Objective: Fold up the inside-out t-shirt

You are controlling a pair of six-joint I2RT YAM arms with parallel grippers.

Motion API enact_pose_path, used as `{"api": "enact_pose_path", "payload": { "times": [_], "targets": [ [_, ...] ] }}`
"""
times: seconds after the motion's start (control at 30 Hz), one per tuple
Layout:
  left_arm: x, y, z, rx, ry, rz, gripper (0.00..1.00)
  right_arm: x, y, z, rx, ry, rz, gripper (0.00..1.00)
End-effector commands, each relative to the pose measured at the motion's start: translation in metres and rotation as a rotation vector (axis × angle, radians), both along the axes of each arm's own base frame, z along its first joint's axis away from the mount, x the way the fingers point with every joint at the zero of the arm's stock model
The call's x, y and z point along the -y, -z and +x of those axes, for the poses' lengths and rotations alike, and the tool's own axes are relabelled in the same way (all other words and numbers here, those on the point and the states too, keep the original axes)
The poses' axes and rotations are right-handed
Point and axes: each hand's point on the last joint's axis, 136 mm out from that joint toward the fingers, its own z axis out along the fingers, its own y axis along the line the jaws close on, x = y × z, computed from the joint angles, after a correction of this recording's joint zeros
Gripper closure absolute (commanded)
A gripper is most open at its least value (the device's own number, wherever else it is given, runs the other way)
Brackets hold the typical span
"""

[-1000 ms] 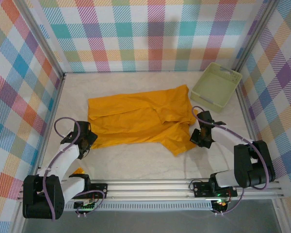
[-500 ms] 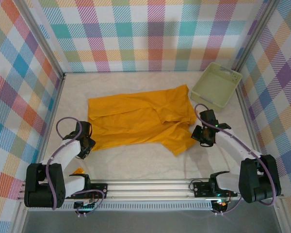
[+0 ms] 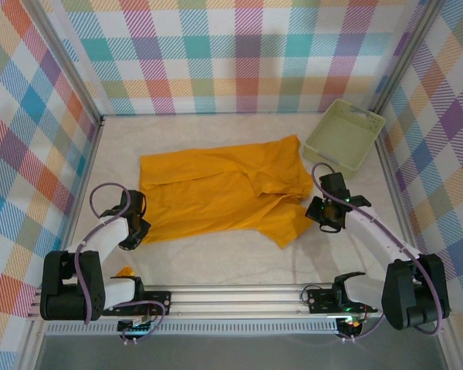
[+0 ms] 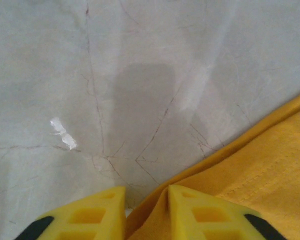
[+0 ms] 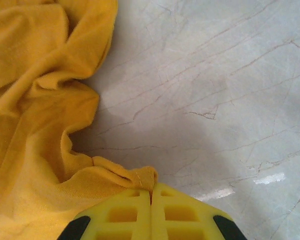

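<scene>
While the inside-out t-shirt (image 3: 224, 189) lies spread on the table (image 3: 216, 258), you're at the grasping step. Your right gripper (image 5: 151, 191) is pressed together on a bunched edge. Your left gripper (image 4: 146, 194) straddles the opposite edge, fingers slightly apart, and I cannot tell whether it is pinching the cloth. Next, I'd judge, you should secure both pinches, then lift evenly.

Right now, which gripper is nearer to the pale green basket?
The right one. The right gripper is at the right edge of the t-shirt, just on the near side of the basket. The left gripper is at the t-shirt's near-left corner, far across the table.
</scene>
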Motion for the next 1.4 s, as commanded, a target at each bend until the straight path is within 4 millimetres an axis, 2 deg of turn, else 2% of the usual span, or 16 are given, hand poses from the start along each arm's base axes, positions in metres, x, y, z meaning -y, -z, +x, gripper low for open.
{"api": "enact_pose_path", "payload": {
  "times": [0.0,0.17,0.3,0.47,0.57,0.7,0.83,0.9,1.1,1.23,1.37],
  "targets": [
    [0.040,0.019,0.033,0.121,0.067,-0.226,0.83,0.001,-0.019,0.007,0.049,-0.020,-0.019,1.00],
    [0.041,0.006,0.044,0.162,0.089,-0.226,0.94,0.004,-0.030,0.011,0.080,-0.021,-0.044,1.00],
    [0.039,-0.008,0.045,0.177,0.095,-0.212,1.00,0.013,-0.048,0.014,0.119,-0.017,-0.093,1.00],
    [0.034,-0.035,0.030,0.238,0.067,-0.172,1.00,0.019,-0.070,0.007,0.135,-0.022,-0.128,1.00],
    [0.036,-0.050,0.032,0.313,0.057,-0.182,1.00,0.014,-0.079,0.012,0.132,-0.051,-0.133,1.00],
    [0.036,-0.072,0.061,0.342,0.084,-0.171,1.00,-0.002,-0.103,0.042,0.172,-0.097,-0.120,1.00],
    [0.034,-0.082,0.095,0.355,0.074,-0.167,1.00,-0.015,-0.126,0.087,0.209,-0.116,-0.122,1.00],
    [0.026,-0.086,0.112,0.361,0.049,-0.150,1.00,-0.021,-0.133,0.110,0.220,-0.123,-0.122,1.00],
    [0.005,-0.084,0.165,0.357,-0.010,-0.137,1.00,-0.032,-0.131,0.177,0.184,-0.130,-0.175,1.00],
    [-0.007,-0.076,0.189,0.345,-0.048,-0.136,1.00,-0.039,-0.126,0.215,0.171,-0.142,-0.205,1.00],
    [-0.014,-0.064,0.209,0.333,-0.060,-0.139,1.00,-0.043,-0.119,0.243,0.171,-0.152,-0.232,1.00]
  ]
}}
